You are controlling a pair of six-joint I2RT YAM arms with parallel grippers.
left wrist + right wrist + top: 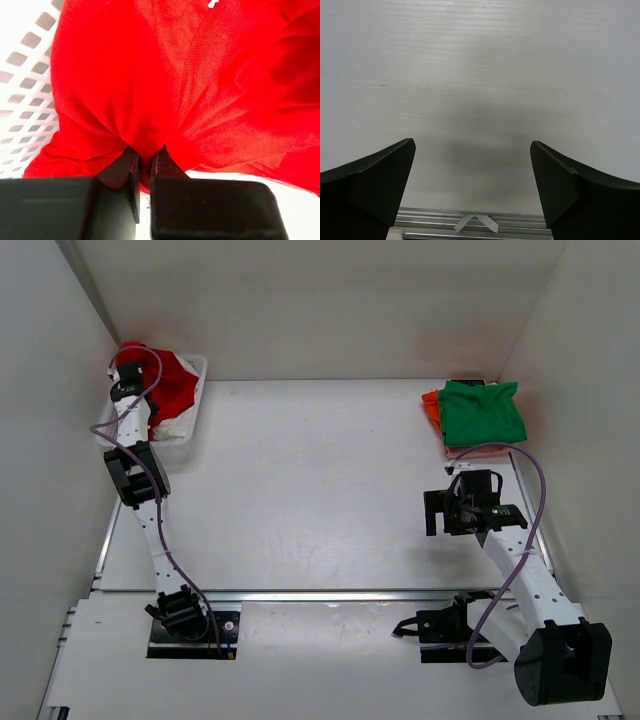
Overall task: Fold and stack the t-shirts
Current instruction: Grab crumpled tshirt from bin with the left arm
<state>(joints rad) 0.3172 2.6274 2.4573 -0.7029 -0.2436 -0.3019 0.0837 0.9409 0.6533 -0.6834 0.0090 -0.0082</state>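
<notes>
Two arms, near edge: both my bases are sitting at the front of the table [300,490], left and right.
Right gripper [472,150]: I am holding it over bare table on the right side, on the near side of the folded pile and apart from it. My fingers [380,175] are standing wide apart, with nothing between them.
Folded pile, far right: the green t-shirt [482,412] is lying on top. The orange t-shirt [431,405] is peeking out at its left edge. A pale pink t-shirt [465,451] is showing as a thin strip under the near edge.
Left gripper [145,157]: I am reaching it into the basket [195,425] at the far left corner. My jaws are pinching a fold of the red t-shirt [150,75], and the cloth is gathering into creases at the pinch.
Red t-shirt: it is lying bunched and unfolded, filling most of the basket.
Basket: white with perforated walls, it is sitting by the left wall.
</notes>
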